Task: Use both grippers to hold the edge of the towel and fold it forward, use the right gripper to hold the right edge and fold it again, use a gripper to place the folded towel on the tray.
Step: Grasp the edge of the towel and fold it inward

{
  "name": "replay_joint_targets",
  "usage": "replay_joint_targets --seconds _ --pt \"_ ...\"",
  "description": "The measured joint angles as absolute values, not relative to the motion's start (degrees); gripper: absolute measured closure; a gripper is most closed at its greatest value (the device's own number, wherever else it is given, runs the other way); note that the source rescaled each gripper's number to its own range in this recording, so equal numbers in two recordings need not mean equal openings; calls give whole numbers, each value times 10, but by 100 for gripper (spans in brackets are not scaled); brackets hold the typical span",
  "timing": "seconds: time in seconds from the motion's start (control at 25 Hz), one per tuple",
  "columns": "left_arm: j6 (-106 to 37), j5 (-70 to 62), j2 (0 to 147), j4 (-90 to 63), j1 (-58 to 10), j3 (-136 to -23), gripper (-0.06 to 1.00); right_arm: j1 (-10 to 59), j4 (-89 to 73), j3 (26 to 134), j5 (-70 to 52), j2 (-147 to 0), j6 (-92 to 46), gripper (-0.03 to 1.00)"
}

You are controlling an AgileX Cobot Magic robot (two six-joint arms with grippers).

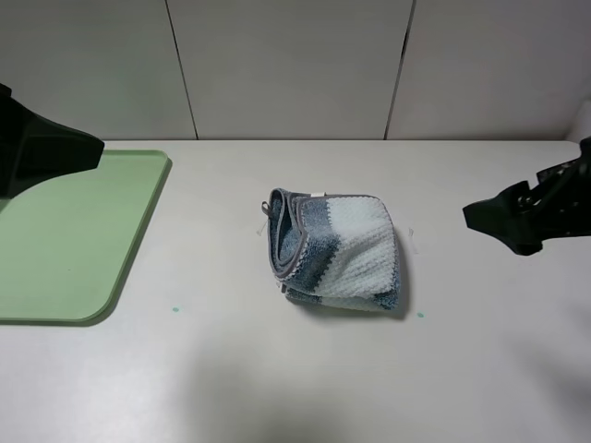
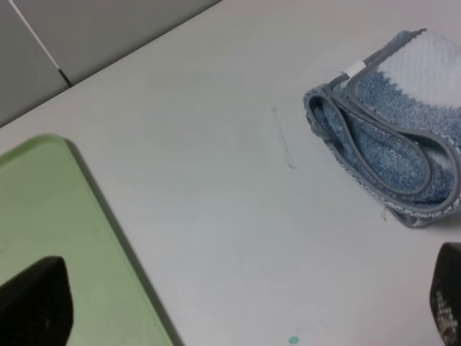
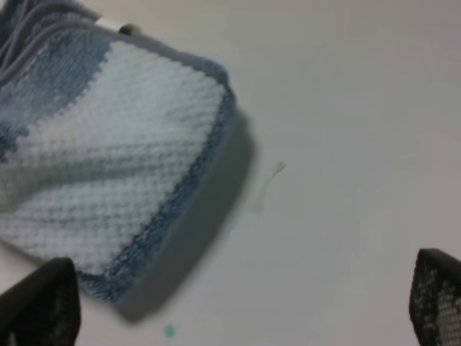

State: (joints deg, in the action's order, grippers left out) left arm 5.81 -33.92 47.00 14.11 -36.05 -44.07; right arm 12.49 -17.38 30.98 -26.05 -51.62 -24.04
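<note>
Right now the towel (image 1: 337,251) lies as a compact folded bundle in the middle of the table (image 1: 277,388), well apart from the tray (image 1: 65,240), which sits off to the left. The folding looks done to me, so the step in hand is the carry to the tray.

Both claws are spread wide and hold nothing. The left gripper (image 2: 240,299) hangs over the tray's far part, and the right gripper (image 1: 494,226) hovers off the towel's right side, touching nothing.

I would use the left one, since the tray is on its side. The loose grey-trimmed edges loop out on the bundle's tray-facing side, so that is where layers could peel open. I want to come down from above and take a deep bite across those edges, catching every layer rather than the top one alone. Then I lift high enough to clear the tray's low rim, travel slowly so nothing unfurls, and release only once the bundle rests flat, fully inside the rim.
</note>
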Motion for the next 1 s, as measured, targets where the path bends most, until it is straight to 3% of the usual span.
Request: replay_joint_targets --seconds 0.48,1.0 --pt "58 -339 470 141 -360 -441 -6 8 -171 308 -320 -357 -240 -3" --pt "58 -339 470 141 -360 -441 -6 -3 -104 308 -443 -204 -187 -3"
